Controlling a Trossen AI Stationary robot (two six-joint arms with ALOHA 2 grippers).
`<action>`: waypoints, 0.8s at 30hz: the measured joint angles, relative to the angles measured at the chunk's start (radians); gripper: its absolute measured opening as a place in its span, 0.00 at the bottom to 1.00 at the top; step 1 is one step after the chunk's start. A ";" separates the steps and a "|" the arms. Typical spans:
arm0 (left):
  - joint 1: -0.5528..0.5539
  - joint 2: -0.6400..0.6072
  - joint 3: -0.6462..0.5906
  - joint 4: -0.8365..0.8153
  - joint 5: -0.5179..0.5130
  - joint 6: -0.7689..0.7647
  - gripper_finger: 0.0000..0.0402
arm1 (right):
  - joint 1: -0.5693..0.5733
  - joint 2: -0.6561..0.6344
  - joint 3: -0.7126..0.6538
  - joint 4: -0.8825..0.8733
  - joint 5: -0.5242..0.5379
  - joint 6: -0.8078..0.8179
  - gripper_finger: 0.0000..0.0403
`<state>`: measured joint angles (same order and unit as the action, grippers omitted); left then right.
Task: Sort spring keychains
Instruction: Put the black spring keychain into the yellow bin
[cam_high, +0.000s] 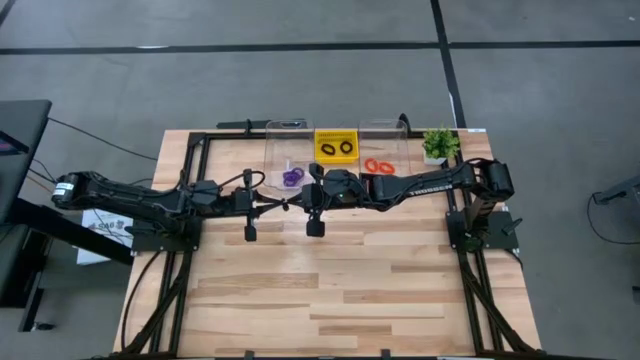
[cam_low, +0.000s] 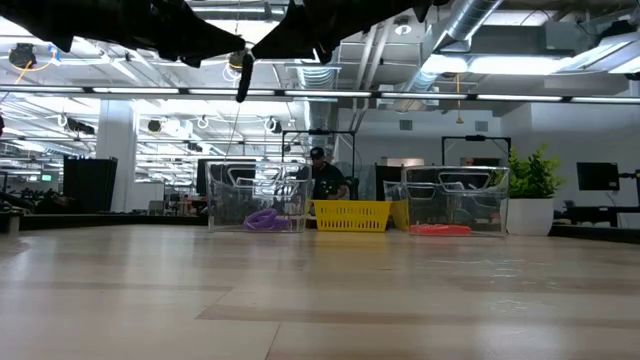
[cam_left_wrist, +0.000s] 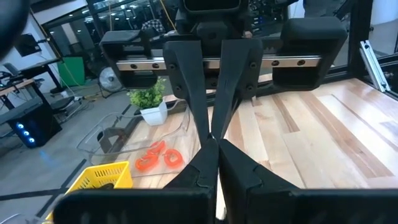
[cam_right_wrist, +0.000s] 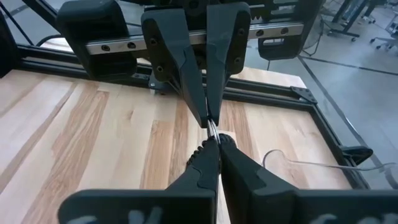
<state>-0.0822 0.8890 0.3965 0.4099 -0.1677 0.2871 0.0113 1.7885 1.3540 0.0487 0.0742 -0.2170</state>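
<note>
Hovering tip to tip above the bare counter (cam_high: 340, 290), the left pincer (cam_high: 250, 233) and right pincer (cam_high: 315, 227) are both closed on a black spring keychain, the other spring keychains (cam_high: 292, 177) all lying sorted in their containers, so nothing seems left but handing this one over and putting it in the yellow basket.

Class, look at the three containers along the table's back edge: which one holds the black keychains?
The yellow basket in the middle. It holds two black keychains; the clear bins on either side hold purple and orange ones.
</note>
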 joint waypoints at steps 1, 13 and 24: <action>0.000 0.000 0.000 0.000 -0.003 -0.002 0.02 | 0.000 0.000 0.000 0.000 0.000 0.000 0.00; -0.001 0.000 0.000 -0.016 -0.043 -0.036 0.10 | 0.002 0.000 0.000 -0.006 0.004 0.010 0.00; 0.092 0.000 0.001 -0.113 -0.080 -0.155 0.22 | -0.050 0.000 0.000 -0.123 0.043 0.009 0.00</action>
<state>0.0102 0.8894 0.3973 0.2966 -0.2477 0.1323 -0.0392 1.7885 1.3540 -0.0740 0.1168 -0.2084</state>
